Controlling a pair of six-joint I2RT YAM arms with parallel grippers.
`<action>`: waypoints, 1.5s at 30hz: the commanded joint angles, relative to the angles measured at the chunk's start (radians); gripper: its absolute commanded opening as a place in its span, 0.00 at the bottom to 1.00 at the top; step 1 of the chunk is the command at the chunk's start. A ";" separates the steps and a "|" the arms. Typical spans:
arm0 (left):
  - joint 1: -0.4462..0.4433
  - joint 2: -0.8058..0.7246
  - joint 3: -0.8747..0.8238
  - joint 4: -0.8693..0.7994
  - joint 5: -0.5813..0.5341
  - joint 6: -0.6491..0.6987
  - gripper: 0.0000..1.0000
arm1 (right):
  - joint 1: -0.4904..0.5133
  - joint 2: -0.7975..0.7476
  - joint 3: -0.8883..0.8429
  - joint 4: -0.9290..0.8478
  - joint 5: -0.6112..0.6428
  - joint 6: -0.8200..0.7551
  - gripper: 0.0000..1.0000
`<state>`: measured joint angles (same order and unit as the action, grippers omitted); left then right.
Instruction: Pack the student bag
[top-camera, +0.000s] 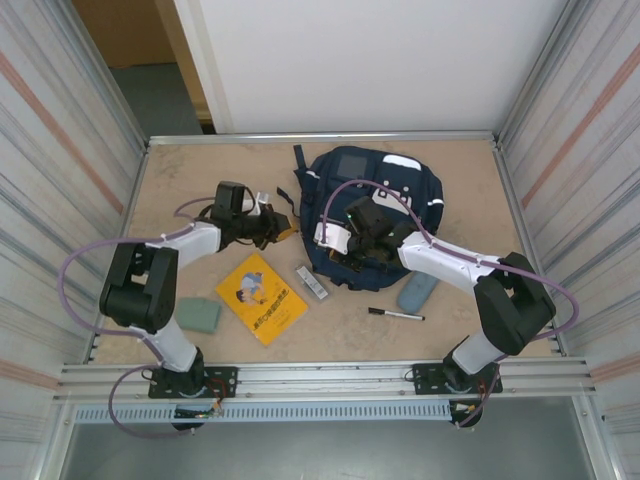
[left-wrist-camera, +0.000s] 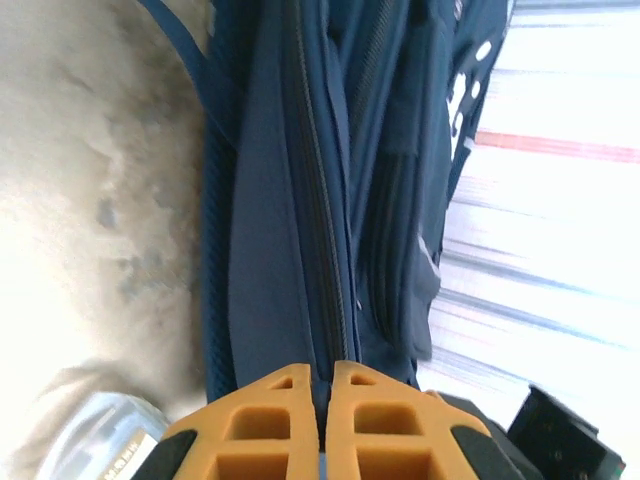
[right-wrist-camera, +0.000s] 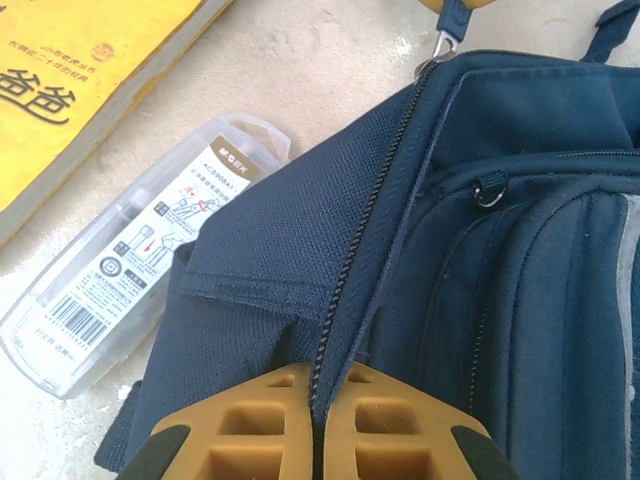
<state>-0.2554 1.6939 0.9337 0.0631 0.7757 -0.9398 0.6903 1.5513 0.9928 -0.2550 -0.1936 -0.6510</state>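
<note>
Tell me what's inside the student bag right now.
The student bag has its zip closed where visible, so fabric hides the interior. The yellow book, clear case and pen lie outside on the table.

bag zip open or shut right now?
Shut. Right wrist view shows the zip teeth meshed along the bag, with no gap into the inside.
</note>
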 joint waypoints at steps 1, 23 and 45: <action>0.105 0.054 0.053 -0.011 -0.160 0.003 0.00 | -0.007 -0.044 -0.020 -0.135 0.061 -0.041 0.00; 0.177 0.395 0.383 -0.034 -0.247 -0.124 0.00 | 0.128 -0.152 0.029 -0.174 0.193 -0.219 0.00; 0.046 -0.182 0.143 -0.319 -0.412 0.351 0.41 | -0.094 -0.304 -0.068 -0.039 0.200 0.451 0.37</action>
<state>-0.1299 1.6001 1.1107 -0.1398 0.4549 -0.7578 0.6586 1.3411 0.9649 -0.3141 -0.0200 -0.3973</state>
